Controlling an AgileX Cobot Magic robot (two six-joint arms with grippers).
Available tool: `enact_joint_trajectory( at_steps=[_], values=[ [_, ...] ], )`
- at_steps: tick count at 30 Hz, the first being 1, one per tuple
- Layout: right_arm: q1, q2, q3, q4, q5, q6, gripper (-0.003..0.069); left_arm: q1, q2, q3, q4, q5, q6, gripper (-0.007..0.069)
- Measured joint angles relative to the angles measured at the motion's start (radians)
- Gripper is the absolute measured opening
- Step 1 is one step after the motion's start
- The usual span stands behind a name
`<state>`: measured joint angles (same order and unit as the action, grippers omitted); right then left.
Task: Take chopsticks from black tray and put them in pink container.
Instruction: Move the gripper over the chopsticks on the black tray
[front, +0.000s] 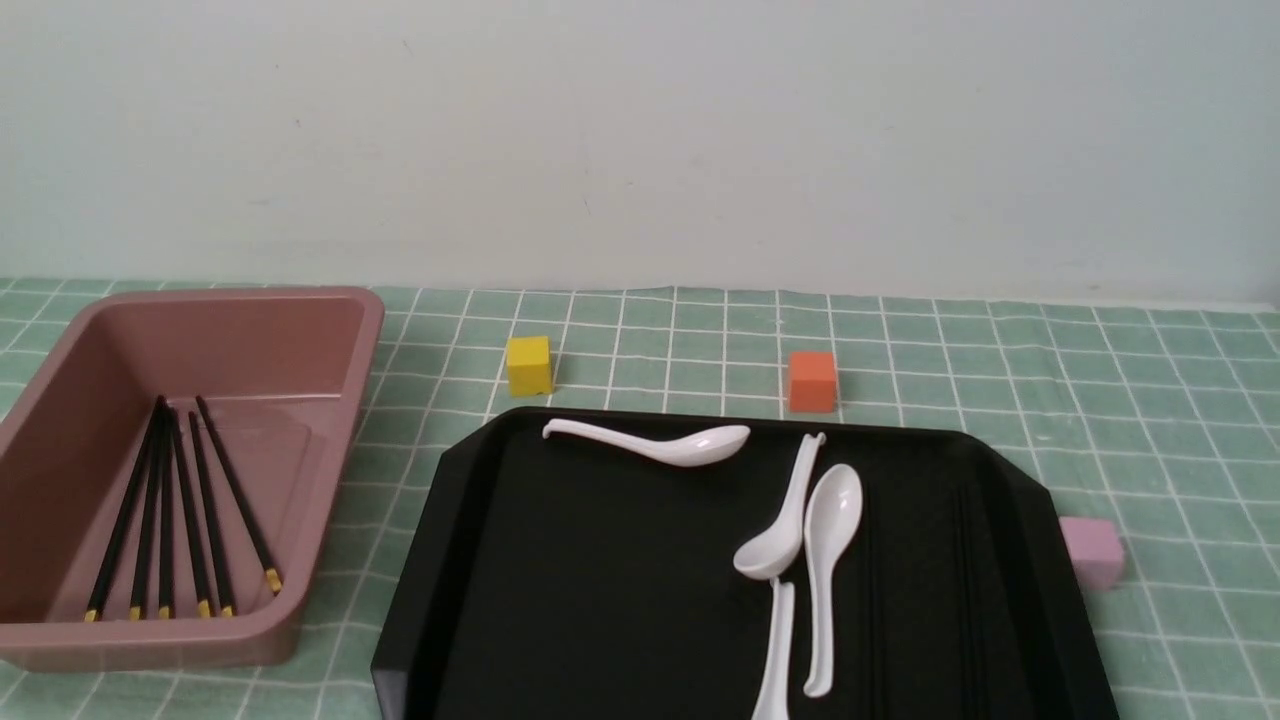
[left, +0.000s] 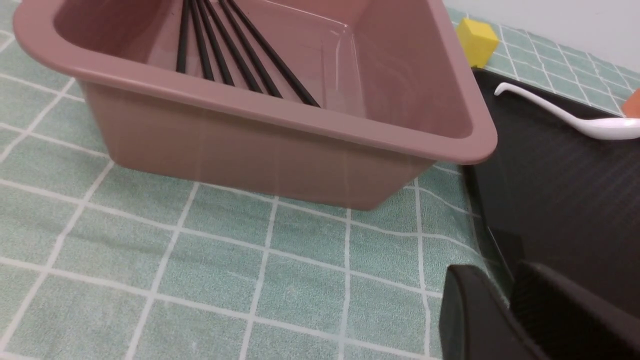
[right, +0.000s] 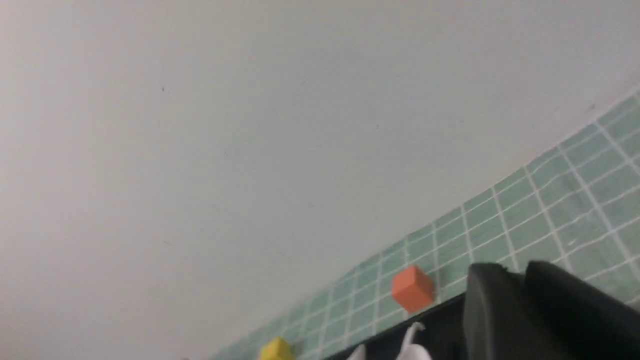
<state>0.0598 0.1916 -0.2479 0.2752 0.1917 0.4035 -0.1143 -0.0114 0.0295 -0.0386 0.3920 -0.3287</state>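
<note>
Several black chopsticks with gold ends lie fanned on the floor of the pink container at the left. The left wrist view shows the chopsticks behind the container's near rim. The black tray fills the middle front. Faint straight lines mark its right part; I cannot tell if they are sticks. Neither gripper shows in the front view. My left gripper hangs part open and empty over the tray's left edge. My right gripper is nearly shut, empty and points level across the tray.
Several white spoons lie in the tray. A yellow cube and an orange cube stand behind the tray, and a pale pink cube sits at its right edge. The checked green cloth ends at a pale wall.
</note>
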Motion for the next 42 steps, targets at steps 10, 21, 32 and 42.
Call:
enact_joint_trajectory(
  at_steps=[10,21,32,42],
  values=[
    [0.0,0.75,-0.358,-0.143,0.656,-0.139,0.0003,0.003,0.0,0.0,0.0,0.0,0.0,0.0145],
    [0.345,1.18,-0.462,0.109,0.528,-0.197,0.0077,0.005,0.0,0.0,0.0,0.0,0.0,0.0158],
    [0.575,1.458,-0.689,-0.25,0.501,0.277,0.0311,0.005,0.0,0.0,0.0,0.0,0.0,0.0169],
    [0.591,1.586,-0.707,-0.289,0.481,0.353,0.0342,0.005,0.0,0.0,0.0,0.0,0.0,0.0181]
  ],
)
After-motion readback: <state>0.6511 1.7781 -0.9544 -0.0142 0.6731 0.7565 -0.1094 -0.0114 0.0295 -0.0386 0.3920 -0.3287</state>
